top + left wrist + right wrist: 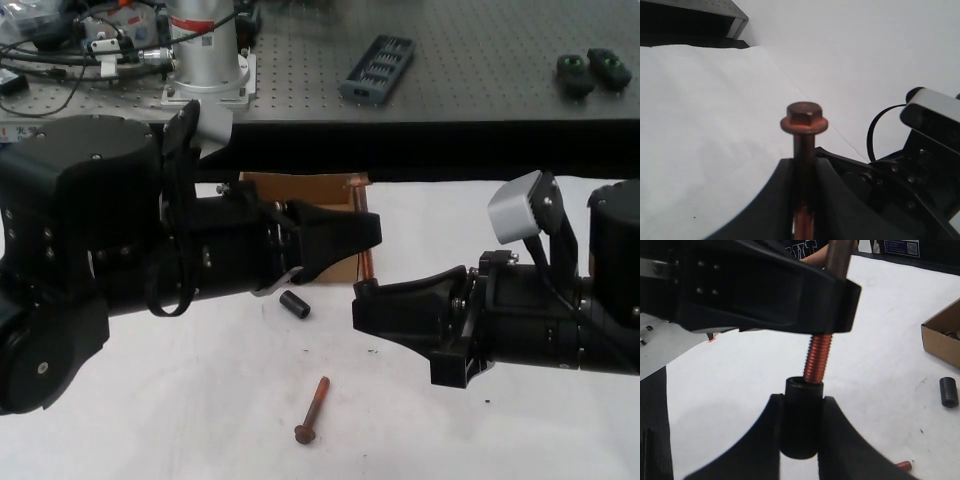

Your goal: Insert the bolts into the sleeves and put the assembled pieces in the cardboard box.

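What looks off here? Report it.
Nothing stands out. The bolt in the left gripper meets the mouth of the sleeve in the right gripper; a spare bolt and spare sleeve lie loose on the white cloth.

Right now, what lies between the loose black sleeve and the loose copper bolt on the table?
Only bare white bench cover, by the high view, between the loose black cylindrical sleeve and the loose copper-coloured metal bolt.

Cannot see most of the box [300, 186] behind the left gripper [364, 232], nor tell its contents. In the right wrist view, cannot see the head of the bolt [818, 357], cut by the edge, nor its tip, hidden at the sleeve [801, 425] mouth. Cannot make out the loose bolt [904, 466] beyond its cut-off end.
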`<move>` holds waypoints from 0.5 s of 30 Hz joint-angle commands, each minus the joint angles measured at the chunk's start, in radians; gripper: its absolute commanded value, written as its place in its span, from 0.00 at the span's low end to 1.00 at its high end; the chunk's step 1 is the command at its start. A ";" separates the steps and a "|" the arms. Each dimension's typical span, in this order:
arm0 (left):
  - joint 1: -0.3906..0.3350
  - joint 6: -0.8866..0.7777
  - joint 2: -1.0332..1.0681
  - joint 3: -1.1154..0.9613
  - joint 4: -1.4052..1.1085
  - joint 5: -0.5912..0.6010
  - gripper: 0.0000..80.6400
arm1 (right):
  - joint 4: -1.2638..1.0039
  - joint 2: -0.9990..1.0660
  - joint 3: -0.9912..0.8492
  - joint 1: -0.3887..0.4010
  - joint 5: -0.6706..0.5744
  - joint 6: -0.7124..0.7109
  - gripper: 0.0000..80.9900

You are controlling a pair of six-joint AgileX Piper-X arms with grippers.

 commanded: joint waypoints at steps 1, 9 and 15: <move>-0.001 -0.026 -0.014 -0.009 -0.009 -0.006 0.01 | -0.043 -0.002 -0.013 0.001 0.009 0.009 0.03; -0.001 -0.041 -0.014 -0.009 -0.009 0.036 0.01 | -0.096 -0.002 -0.016 0.001 0.032 0.009 0.03; -0.001 -0.070 -0.014 -0.009 -0.009 0.038 0.01 | -0.096 -0.002 -0.018 0.001 0.032 0.012 0.03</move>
